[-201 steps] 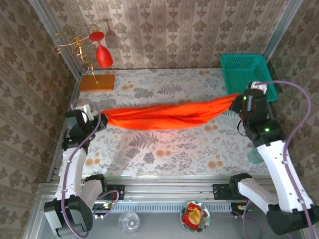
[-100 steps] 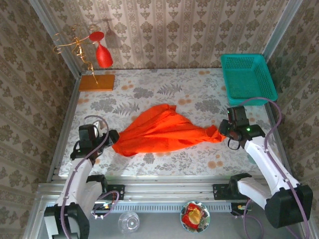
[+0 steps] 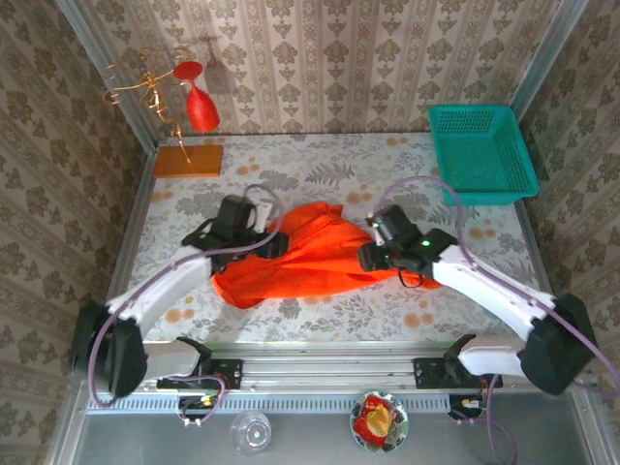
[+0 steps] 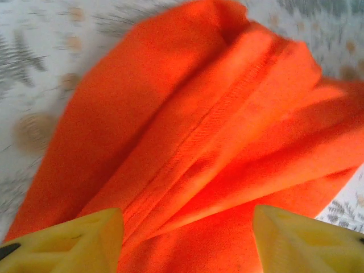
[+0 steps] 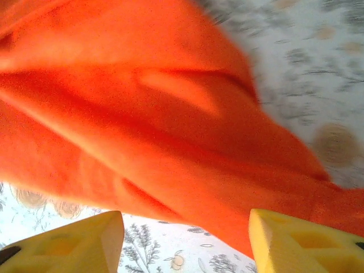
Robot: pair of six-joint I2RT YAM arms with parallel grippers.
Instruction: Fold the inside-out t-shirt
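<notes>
The inside-out t-shirt (image 3: 300, 257) lies bunched in a wrinkly orange-red heap on the middle of the flowered table. My left gripper (image 3: 275, 243) is at the heap's left upper side, pointing right. In the left wrist view its yellow fingers (image 4: 68, 242) stand open with folds and a stitched seam of the shirt (image 4: 199, 131) under the gap (image 4: 187, 242). My right gripper (image 3: 367, 258) is at the heap's right edge. Seen from the right wrist, it (image 5: 185, 242) is open over the shirt's hem (image 5: 170, 142) and bare tablecloth.
A teal basket (image 3: 481, 150) stands at the back right. An orange-brown board (image 3: 188, 160) and a red wine glass (image 3: 201, 108) on a wire stand are at the back left. Walls close the table on three sides.
Both grippers have opened and let go of the shirt, which dropped from a stretched band into a heap. Both arms have swung inward to the heap's two sides.
</notes>
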